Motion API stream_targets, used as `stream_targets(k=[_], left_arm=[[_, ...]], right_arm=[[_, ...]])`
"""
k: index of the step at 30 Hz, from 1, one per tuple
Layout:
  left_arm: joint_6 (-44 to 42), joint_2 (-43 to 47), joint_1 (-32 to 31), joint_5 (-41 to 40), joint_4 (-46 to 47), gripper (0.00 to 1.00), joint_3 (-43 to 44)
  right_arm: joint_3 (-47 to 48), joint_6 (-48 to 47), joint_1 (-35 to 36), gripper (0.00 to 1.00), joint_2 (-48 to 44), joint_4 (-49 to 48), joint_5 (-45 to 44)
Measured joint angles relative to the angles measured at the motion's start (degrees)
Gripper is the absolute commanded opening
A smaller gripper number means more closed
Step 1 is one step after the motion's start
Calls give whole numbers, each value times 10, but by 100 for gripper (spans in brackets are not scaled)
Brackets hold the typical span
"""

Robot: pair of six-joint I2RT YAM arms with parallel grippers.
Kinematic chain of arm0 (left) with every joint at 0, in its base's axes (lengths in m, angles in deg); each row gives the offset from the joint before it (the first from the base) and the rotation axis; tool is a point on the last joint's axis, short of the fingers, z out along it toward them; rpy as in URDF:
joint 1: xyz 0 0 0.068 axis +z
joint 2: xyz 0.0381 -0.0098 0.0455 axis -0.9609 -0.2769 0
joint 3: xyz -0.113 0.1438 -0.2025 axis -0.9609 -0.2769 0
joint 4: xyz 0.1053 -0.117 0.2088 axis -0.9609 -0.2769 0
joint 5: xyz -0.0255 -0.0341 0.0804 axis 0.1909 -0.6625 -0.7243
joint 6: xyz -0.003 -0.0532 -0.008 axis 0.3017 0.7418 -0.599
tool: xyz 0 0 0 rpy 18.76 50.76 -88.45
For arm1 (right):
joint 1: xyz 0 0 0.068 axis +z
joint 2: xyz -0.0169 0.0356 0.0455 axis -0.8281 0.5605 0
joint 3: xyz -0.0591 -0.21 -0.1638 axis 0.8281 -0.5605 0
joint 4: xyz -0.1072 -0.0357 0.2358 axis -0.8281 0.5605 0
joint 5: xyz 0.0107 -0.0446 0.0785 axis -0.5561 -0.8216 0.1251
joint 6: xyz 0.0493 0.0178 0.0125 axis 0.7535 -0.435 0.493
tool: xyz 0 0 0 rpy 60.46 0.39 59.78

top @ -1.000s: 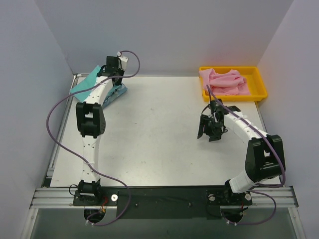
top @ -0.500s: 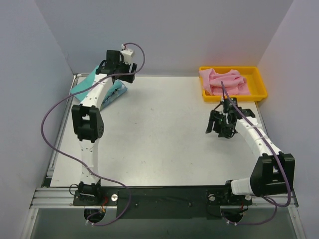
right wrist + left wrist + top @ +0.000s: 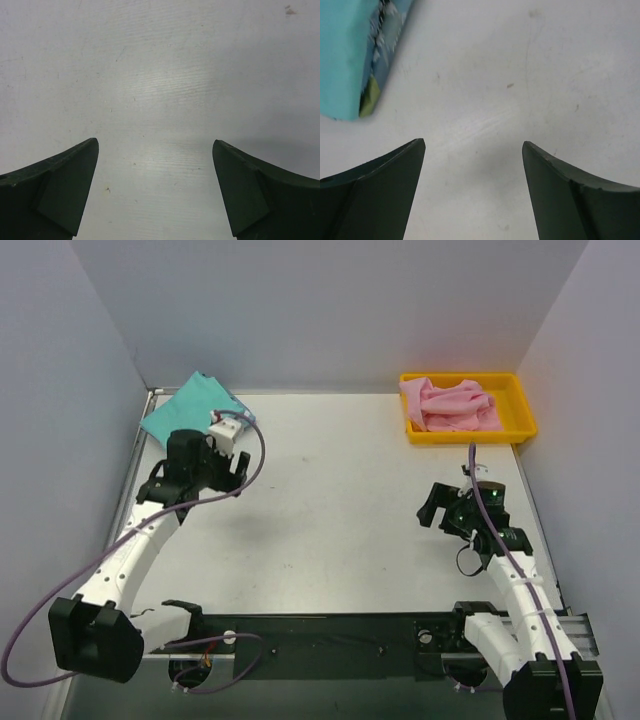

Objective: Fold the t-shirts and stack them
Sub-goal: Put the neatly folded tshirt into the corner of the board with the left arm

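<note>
A folded teal-green t-shirt lies at the table's far left corner. In the left wrist view it tops a stack, with a patterned blue t-shirt's edge showing beneath. The pink t-shirt lies crumpled in the yellow tray. My left gripper hovers just right of and nearer than the stack, open and empty, with bare table between its fingers. My right gripper is over the right side of the table, short of the tray, open and empty.
The yellow tray sits at the far right corner against the back wall. Grey walls close in the table on the left, back and right. Purple cables loop beside each arm.
The left arm has drawn back from the teal stack toward the near edge and its gripper has opened. The right arm has risen a little and opened wider.
</note>
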Motion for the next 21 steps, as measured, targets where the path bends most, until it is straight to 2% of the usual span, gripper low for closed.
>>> stream_targets(k=[6,9,21], left_arm=[[3,93,16,-72,22,91,-231],[10,108,31,-111,42,91,-301],[79,109,44,-205,184,92,-354]], right_arm=[[-68,10,-12,92,-69,-57,12],[-90,14,-15,92,-97,-85,11],[-196,31,-15,92,-198,-144,-12]])
